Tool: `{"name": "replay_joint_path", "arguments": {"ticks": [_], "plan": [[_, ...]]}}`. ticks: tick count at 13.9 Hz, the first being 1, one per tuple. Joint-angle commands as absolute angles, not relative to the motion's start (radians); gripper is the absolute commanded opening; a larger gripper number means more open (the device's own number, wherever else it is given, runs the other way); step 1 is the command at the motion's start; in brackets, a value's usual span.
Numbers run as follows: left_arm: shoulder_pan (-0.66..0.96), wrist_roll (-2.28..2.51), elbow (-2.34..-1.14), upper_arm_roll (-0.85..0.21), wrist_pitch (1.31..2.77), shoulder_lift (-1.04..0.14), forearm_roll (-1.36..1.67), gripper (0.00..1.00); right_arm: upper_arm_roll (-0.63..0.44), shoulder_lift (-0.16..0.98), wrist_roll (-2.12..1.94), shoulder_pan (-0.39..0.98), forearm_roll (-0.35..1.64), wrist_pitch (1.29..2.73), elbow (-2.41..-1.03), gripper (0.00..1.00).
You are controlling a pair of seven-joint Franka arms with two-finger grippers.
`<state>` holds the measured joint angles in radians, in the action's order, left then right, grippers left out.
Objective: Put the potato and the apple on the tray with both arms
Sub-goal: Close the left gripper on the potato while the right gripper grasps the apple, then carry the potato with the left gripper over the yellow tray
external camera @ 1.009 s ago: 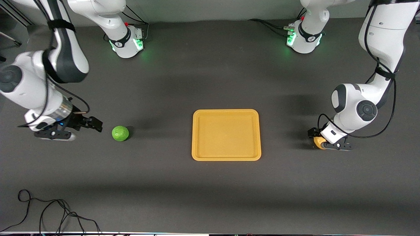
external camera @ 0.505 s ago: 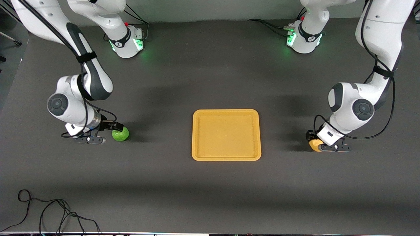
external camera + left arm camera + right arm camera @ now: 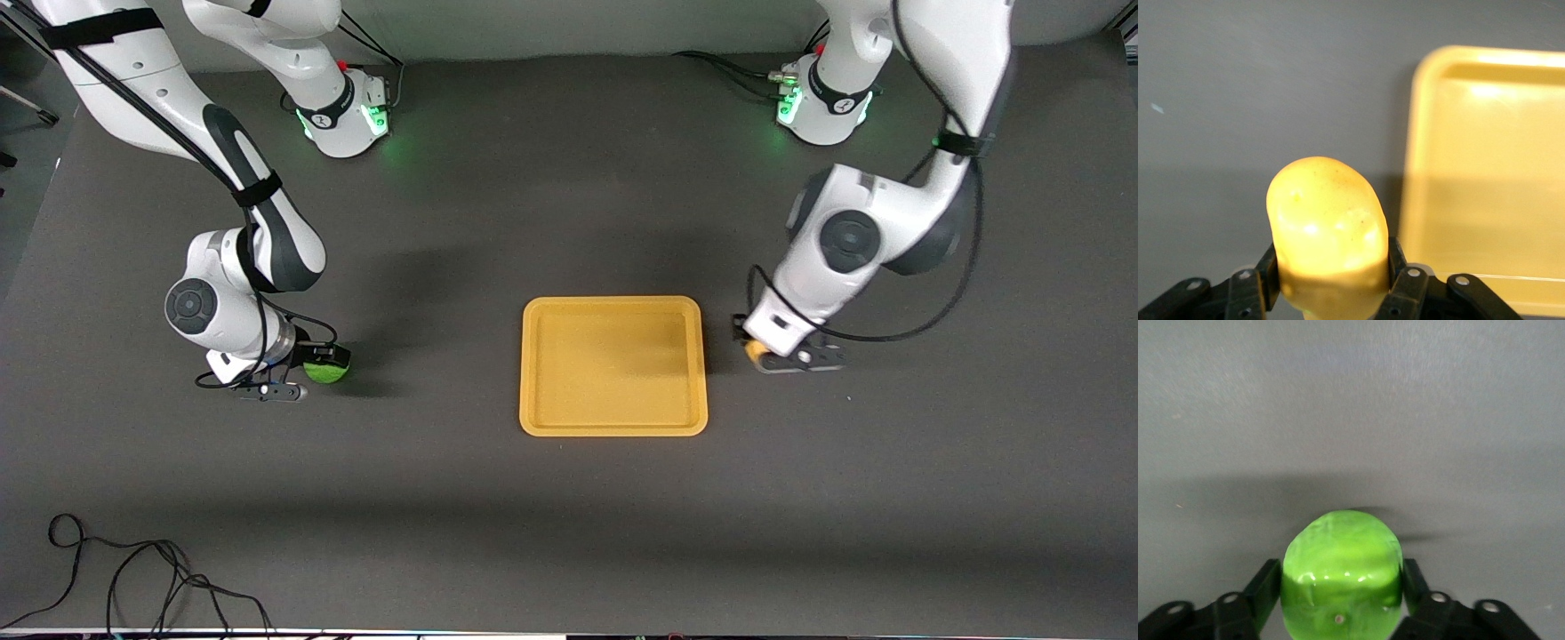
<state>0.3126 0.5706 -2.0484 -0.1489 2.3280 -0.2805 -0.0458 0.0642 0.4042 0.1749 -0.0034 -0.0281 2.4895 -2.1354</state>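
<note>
The mustard-yellow tray [image 3: 613,373] lies flat at the table's middle. My left gripper [image 3: 757,352] is shut on the yellow-orange potato [image 3: 754,350] and holds it over the bare table just beside the tray's rim at the left arm's end. In the left wrist view the potato [image 3: 1328,220] fills the gripper [image 3: 1331,280], with the tray [image 3: 1491,167] close by. My right gripper [image 3: 313,364] is down at the table with its fingers against both sides of the green apple [image 3: 329,370]. The right wrist view shows the apple [image 3: 1341,567] in the gripper [image 3: 1341,593].
The two arm bases with green lights stand along the table's back edge [image 3: 347,116] [image 3: 818,107]. A loose black cable [image 3: 133,578] lies at the table's front corner, at the right arm's end.
My left gripper has lifted the potato and carried it from the table's end to the tray's rim. My right gripper has moved onto the apple and is closing about it.
</note>
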Motion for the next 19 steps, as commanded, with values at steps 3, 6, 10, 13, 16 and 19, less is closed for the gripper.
{"name": "replay_joint_path", "arguments": {"ticks": [3,6,10,13,16,19], "plan": [[0.443,0.733,-1.938,-0.127,2.324,-0.395,-0.063,0.25,0.067,0.299,0.207,0.006,-0.035,2.204,-1.995,0.14],[0.489,0.8,-1.867,-0.126,2.327,-0.484,-0.093,0.28,0.071,0.29,0.189,0.006,-0.035,1.921,-1.8,0.14],[0.491,0.833,-1.855,-0.127,2.353,-0.529,-0.147,0.32,0.074,0.259,0.195,0.006,-0.034,1.792,-1.686,0.13],[0.492,0.833,-1.852,-0.126,2.356,-0.538,-0.149,0.75,0.077,0.271,0.198,0.011,-0.031,1.793,-1.664,0.13],[0.482,0.83,-1.852,-0.126,2.336,-0.517,-0.153,1.0,0.077,0.276,0.206,0.028,-0.006,1.79,-1.646,0.13],[0.421,0.795,-1.853,-0.123,2.207,-0.384,-0.153,1.0,0.075,0.293,0.308,0.115,0.041,1.796,-1.625,0.1]]}}
